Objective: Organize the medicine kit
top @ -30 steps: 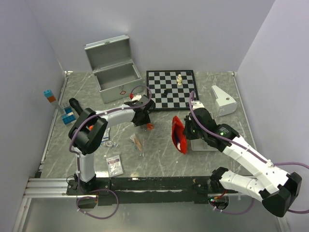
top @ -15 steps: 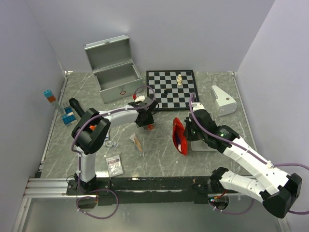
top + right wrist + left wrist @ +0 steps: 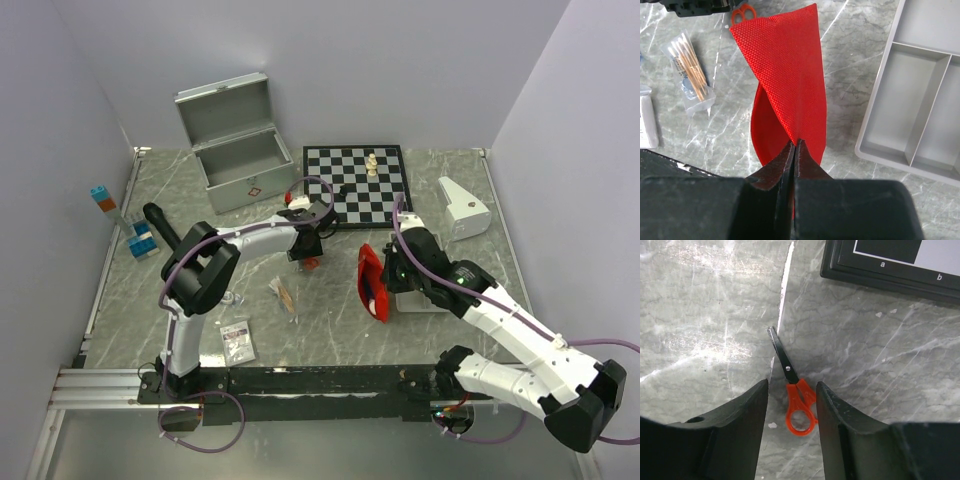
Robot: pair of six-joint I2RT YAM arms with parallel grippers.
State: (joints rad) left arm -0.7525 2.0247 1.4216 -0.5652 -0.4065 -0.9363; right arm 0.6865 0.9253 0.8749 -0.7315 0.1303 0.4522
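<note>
Now red pouch (image 3: 785, 75) pinched in closed right hand (image 3: 794, 145); left hand (image 3: 792, 386) parted over scissors (image 3: 788, 369).

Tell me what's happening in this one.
The right gripper is shut on an edge of the red pouch, holding it up beside the grey divided tray. The left gripper is open, its fingers on either side of the small orange-handled scissors, which lie on the table near the chessboard. The silver metal case stands open at the back with its lid up.
</note>
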